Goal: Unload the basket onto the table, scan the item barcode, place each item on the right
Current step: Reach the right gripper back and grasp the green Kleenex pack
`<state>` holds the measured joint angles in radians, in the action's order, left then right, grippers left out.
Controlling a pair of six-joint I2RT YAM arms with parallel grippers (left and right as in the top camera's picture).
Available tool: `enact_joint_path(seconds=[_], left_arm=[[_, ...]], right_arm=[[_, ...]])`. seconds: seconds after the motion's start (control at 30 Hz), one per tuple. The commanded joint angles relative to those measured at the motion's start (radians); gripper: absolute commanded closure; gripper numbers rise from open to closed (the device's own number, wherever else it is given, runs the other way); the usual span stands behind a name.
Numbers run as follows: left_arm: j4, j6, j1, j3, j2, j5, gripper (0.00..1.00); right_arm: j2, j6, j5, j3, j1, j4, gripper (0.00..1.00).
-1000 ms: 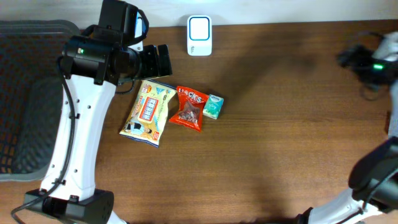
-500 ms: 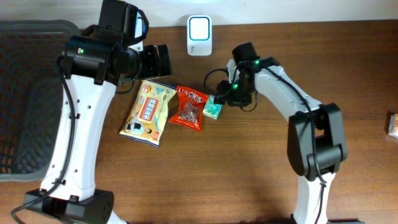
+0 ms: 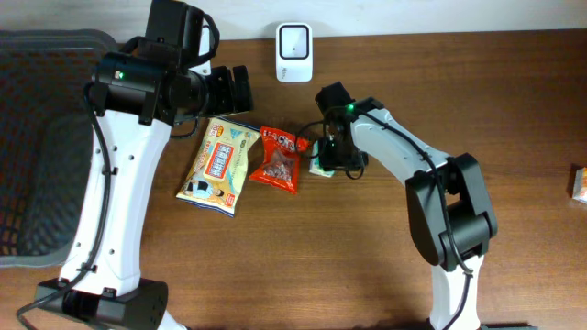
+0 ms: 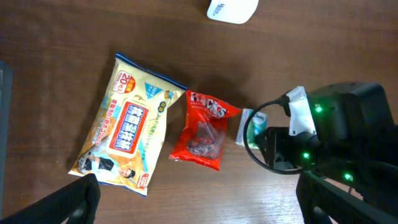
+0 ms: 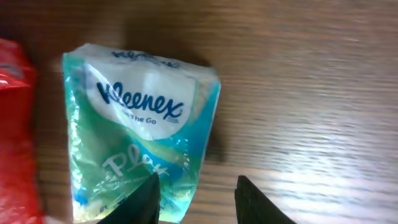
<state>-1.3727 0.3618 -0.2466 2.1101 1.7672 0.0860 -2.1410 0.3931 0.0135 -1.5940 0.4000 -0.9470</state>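
A teal Kleenex tissue pack (image 5: 137, 130) lies flat on the wooden table, right of a red snack bag (image 3: 280, 158) and a yellow wipes bag (image 3: 220, 165). The white scanner (image 3: 293, 41) stands at the table's far edge. My right gripper (image 5: 196, 199) is down over the pack's right end, mostly hiding the pack (image 3: 316, 165) from overhead. Its jaws are narrowed: the left finger (image 5: 149, 199) overlaps the pack, while bare wood shows before the right finger (image 5: 252, 199). My left gripper (image 4: 205, 208) hangs wide open above the bags, holding nothing.
A black mesh basket (image 3: 37, 137) fills the left side. A small box (image 3: 580, 183) sits at the table's right edge. The left arm's white column (image 3: 110, 211) rises at the front left. From the left wrist I see the right arm's black wrist (image 4: 329, 137).
The right arm swung in from the right edge to the tissue pack, dropped over it and drew its jaws narrower. The left arm stayed still.
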Motion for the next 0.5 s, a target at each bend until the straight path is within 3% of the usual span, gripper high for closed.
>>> enact_joint_path(seconds=[0.0,0.1,0.23,0.37,0.47], left_arm=[[0.002,-0.012,0.000,0.001,0.001,-0.004,0.01],[0.002,-0.012,0.000,0.001,0.001,-0.004,0.01],[0.002,-0.012,0.000,0.001,0.001,-0.004,0.01],[0.002,-0.012,0.000,0.001,0.001,-0.004,0.01],[0.002,-0.012,0.000,0.001,0.001,-0.004,0.01]], right_arm=[[-0.006,0.009,-0.267,-0.087,-0.015,-0.149,0.55],[-0.006,-0.003,-0.339,-0.215,-0.042,-0.277,0.50],[-0.006,-0.290,-0.025,-0.295,-0.023,-0.290,0.42],[-0.009,-0.244,-0.184,-0.253,0.071,-0.240,0.43],[-0.009,-0.170,-0.217,-0.155,0.103,-0.134,0.49]])
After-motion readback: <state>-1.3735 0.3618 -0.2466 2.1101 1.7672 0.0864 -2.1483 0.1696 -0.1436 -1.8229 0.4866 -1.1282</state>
